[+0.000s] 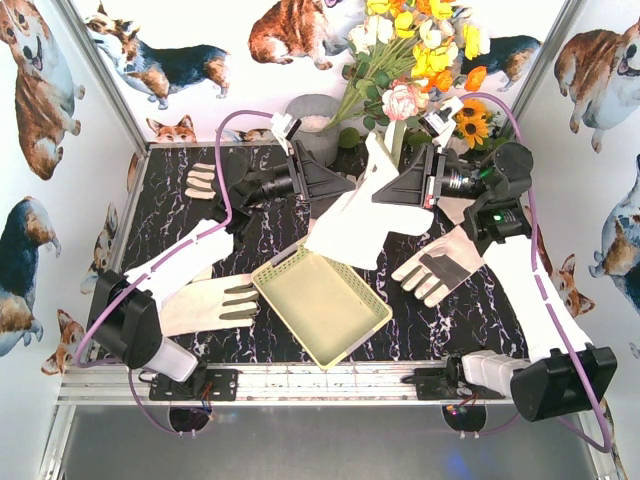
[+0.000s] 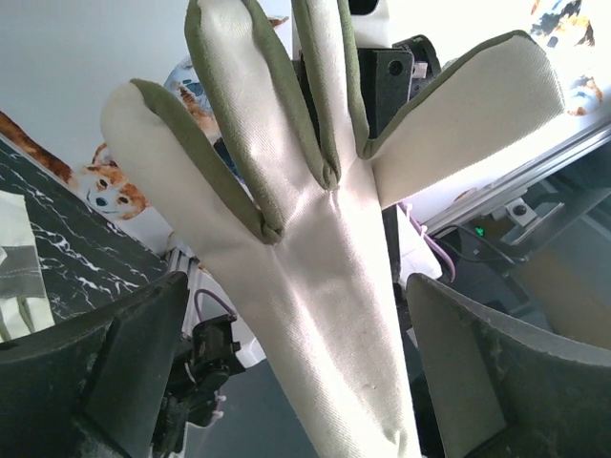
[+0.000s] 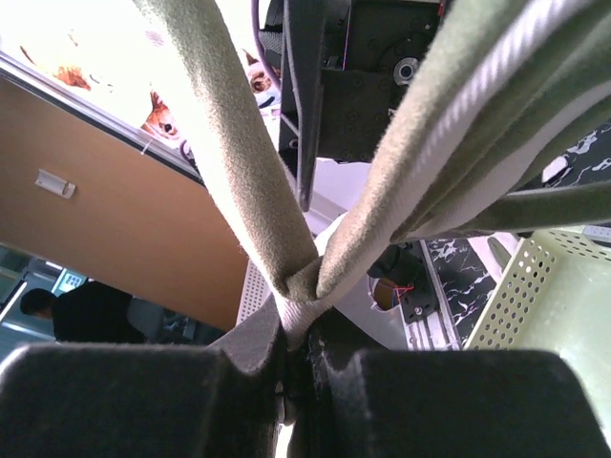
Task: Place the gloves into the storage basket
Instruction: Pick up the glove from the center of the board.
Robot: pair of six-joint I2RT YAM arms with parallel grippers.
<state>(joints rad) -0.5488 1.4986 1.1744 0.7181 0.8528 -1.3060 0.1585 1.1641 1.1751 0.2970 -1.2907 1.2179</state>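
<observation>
Top external: several gloves (image 1: 215, 300), one in right claw (image 1: 390, 192); one basket (image 1: 320, 305).

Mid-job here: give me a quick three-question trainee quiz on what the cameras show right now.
1. True or false: a glove lies inside the storage basket.
2. Fill in: the left claw stands ____ around the raised glove.
3. Which one pinches that glove? A: the left claw. B: the right claw.

Key: 1 false, the basket is empty; 2 open; 3 B.
</observation>
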